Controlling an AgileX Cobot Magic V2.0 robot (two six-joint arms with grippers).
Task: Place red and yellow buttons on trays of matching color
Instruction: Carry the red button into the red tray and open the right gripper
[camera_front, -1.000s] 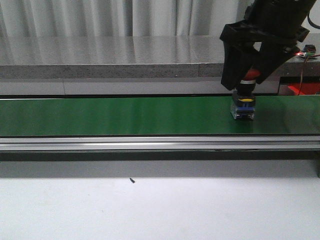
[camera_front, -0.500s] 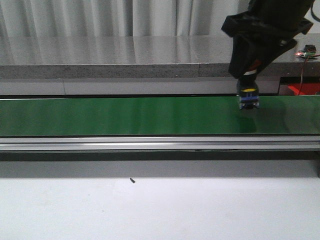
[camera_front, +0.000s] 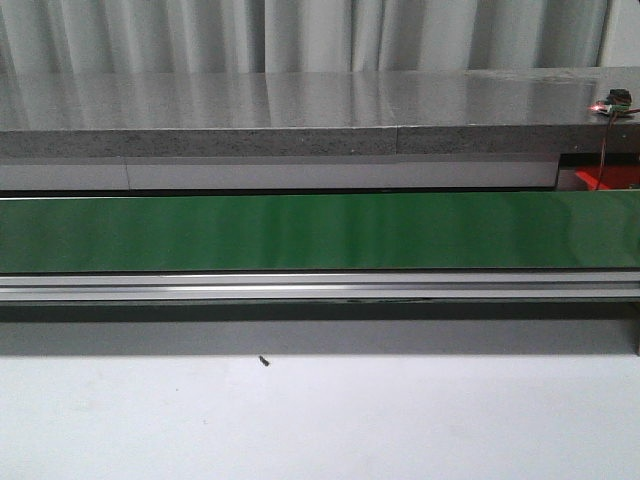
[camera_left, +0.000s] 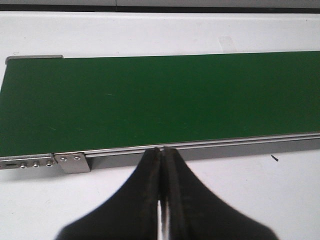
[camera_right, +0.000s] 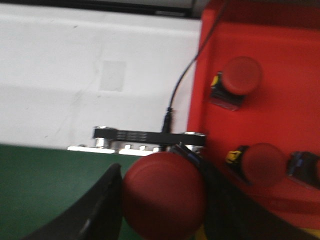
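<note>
In the right wrist view my right gripper (camera_right: 162, 195) is shut on a red button (camera_right: 163, 194), its round red cap filling the gap between the black fingers, above the end of the green conveyor belt (camera_right: 45, 185). Beside it lies the red tray (camera_right: 280, 65) with three red buttons (camera_right: 242, 76) (camera_right: 263, 164) on it. A corner of the red tray (camera_front: 606, 178) shows at the right in the front view, where neither gripper appears. My left gripper (camera_left: 161, 150) is shut and empty at the near edge of the belt (camera_left: 150, 100). No yellow button is in view, only a yellow edge, likely of the yellow tray, at the bottom right of the right wrist view.
The belt (camera_front: 300, 232) runs across the front view with an aluminium rail (camera_front: 300, 288) along its near side. A grey counter (camera_front: 280, 110) and curtain lie behind. A black cable (camera_right: 187, 75) crosses the white table to the belt's end bracket (camera_right: 145, 136).
My right gripper lifted the red button off the belt and rose up and to the right, out of the front view. The belt stands bare now.
</note>
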